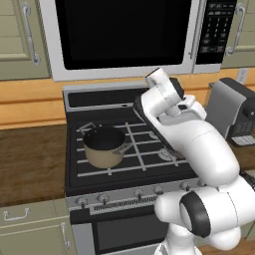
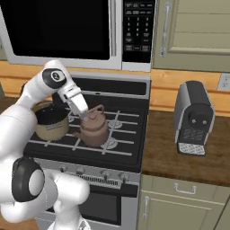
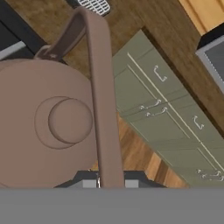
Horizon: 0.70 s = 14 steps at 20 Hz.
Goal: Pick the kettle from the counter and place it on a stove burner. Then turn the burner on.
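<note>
Closest to my hand camera, the squat copper-brown metal kettle's arched handle [image 3: 103, 105] runs between my gripper [image 2: 83, 116] fingers, closed on it. That kettle [image 2: 92, 127] sits over the black stove, beside the tan saucepan [image 1: 104, 146]. Judged rigid, smooth, moderately heavy; the handle's crown is the sound hold. Open room lies rightward toward the dark wood counter [image 2: 179, 157].

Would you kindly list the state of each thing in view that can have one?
Kettle: upright, lid on, standing on the stove, right of the saucepan.
Gripper: at the kettle's handle; open or shut, cannot tell.
Saucepan: upright, uncovered, on the grate.
Microwave: door closed.
</note>
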### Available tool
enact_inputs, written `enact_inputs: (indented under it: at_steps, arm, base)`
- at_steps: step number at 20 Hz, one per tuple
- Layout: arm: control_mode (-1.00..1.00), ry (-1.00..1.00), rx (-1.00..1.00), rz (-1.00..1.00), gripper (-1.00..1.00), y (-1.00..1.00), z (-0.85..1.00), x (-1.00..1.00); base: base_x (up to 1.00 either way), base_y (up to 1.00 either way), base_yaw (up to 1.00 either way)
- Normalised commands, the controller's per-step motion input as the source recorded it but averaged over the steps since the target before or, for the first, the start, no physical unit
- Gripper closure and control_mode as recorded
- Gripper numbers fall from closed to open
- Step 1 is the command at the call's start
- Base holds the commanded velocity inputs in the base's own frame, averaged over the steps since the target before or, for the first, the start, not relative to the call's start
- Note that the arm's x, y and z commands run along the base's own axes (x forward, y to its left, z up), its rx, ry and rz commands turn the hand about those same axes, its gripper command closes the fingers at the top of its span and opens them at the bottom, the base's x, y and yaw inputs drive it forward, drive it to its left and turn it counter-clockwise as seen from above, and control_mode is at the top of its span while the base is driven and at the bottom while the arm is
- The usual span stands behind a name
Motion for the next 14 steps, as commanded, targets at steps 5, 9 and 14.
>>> enact_inputs:
  at_steps: [5,9,14]
  arm:
    - [-1.00,0.03,-0.08,0.00,1.00,0.00,-0.48,0.06]
    - [-1.00,0.00,-0.02,0.00,1.00,0.00,-0.22,0.19]
    - [-1.00,-0.06,0.03,0.00,1.00,0.00,0.02,0.22]
  base:
    - [0.00,0.00,0.00]
    - [0.00,0.00,0.00]
    - [0.00,0.00,0.00]
